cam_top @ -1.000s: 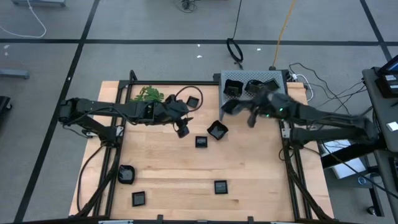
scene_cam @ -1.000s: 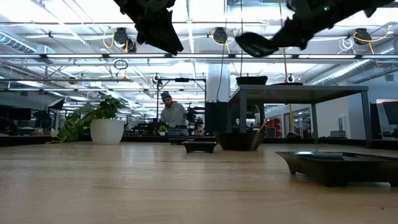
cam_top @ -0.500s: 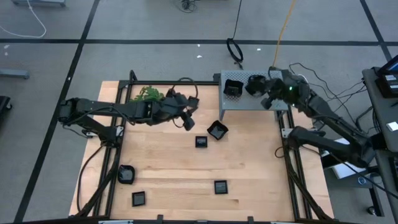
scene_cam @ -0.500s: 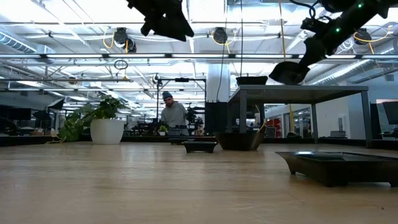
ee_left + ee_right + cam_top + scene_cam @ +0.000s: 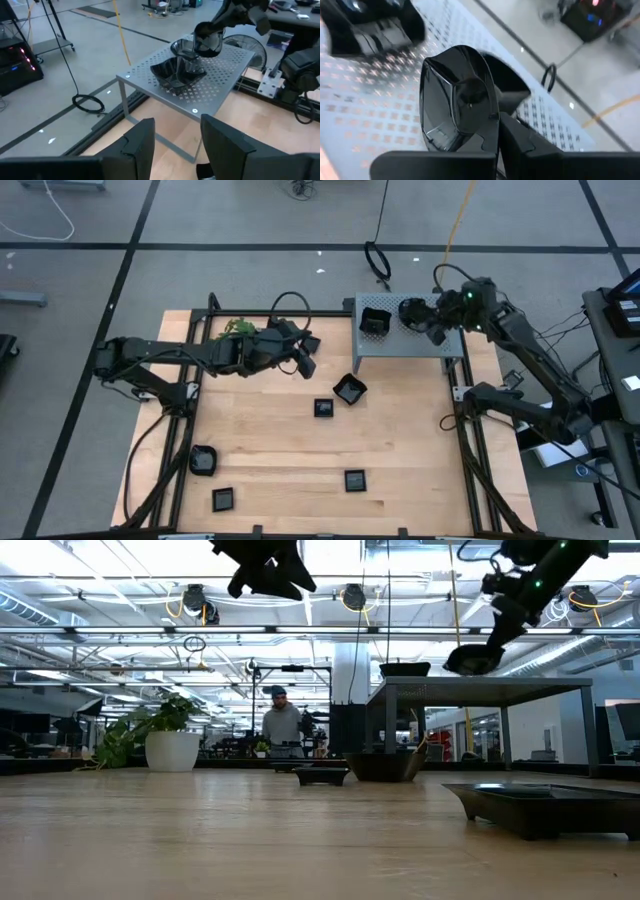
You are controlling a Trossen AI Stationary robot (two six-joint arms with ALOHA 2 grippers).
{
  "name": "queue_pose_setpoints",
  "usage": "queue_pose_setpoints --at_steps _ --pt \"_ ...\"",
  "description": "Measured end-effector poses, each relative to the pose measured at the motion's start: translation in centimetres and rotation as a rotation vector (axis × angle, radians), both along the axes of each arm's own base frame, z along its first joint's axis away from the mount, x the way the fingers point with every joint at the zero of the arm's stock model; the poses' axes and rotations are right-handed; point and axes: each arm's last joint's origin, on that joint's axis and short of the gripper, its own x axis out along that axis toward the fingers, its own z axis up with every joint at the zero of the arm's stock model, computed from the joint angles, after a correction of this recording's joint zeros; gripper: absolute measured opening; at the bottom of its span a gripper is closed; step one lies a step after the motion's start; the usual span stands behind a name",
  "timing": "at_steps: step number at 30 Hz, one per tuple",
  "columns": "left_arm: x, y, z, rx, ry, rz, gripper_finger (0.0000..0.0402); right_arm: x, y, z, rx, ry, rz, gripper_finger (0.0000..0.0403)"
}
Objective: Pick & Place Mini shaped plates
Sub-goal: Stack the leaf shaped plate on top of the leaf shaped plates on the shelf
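1. Nearest the front edge of the wooden tabletop (image 5: 400, 450), three small black plates lie apart: one (image 5: 223, 499) at the front left, one (image 5: 203, 460) just behind it, one (image 5: 354, 479) front centre.
2. Mid-tabletop, a square plate (image 5: 323, 408) sits beside a larger tilted plate (image 5: 349, 389).
3. The left gripper (image 5: 303, 358) hangs in the air above the middle of the tabletop, its fingers (image 5: 142, 142) apart and holding nothing.
4. A potted green plant stands at the far left edge.
5. At the far right stands a grey perforated stand (image 5: 400, 345) with plates (image 5: 374, 321) on top.
6. The right gripper (image 5: 437, 328) hovers over that stand, its fingers (image 5: 520, 140) clamped on the rim of a glossy plate (image 5: 457, 102), held just above the perforated surface.
7. Beyond the tabletop, a person (image 5: 280, 725) stands in the room.
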Motion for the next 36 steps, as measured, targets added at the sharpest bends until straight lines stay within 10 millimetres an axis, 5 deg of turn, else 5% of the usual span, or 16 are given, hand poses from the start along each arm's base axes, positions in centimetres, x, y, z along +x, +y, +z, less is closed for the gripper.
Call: queue_pose_setpoints --at_steps 10,19,27,36 --pt "0.0 0.0 0.0 -0.018 -0.012 0.006 0.0164 0.2 -1.4 -0.3 -0.009 0.001 -0.023 0.0000" --pt "0.0 0.0 0.0 -0.020 -0.012 0.006 0.0163 -0.3 -0.5 2.2 -0.092 -0.064 -0.034 0.0000" --pt "0.0 0.0 0.0 -0.041 -0.027 0.014 0.0163 -0.2 -0.7 3.3 0.057 -0.384 -0.276 0.0000" --pt "0.0 -0.1 0.0 -0.043 -0.027 0.012 0.0164 0.0 -1.5 2.2 0.182 -0.664 -0.548 0.0000"
